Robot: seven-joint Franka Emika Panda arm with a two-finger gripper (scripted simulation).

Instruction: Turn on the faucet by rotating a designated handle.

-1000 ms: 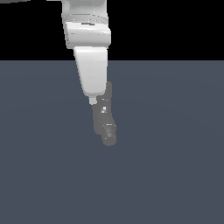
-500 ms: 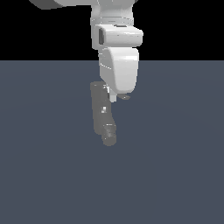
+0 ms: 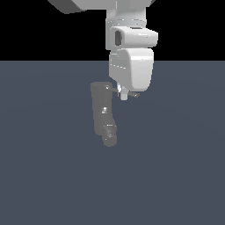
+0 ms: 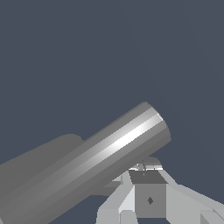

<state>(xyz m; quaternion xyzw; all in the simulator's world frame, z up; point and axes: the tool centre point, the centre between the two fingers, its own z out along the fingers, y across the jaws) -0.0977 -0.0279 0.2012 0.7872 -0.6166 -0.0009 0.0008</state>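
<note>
Step in hand, as judged: the handle [image 3: 119,91] is already being turned. The faucet [image 3: 102,115] is seen upright near the middle of the grey floor [image 3: 176,176], spout end low; the handle projects from its top toward the exterior view's right. The gripper [image 3: 125,95] is placed right at the rod's outer part. In the wrist view the handle [image 4: 96,164] fills the foreground beside 2 fingers [image 4: 146,192]. Jaw state cannot be told. Next, a further sideways push about the faucet axis is called for.
</note>
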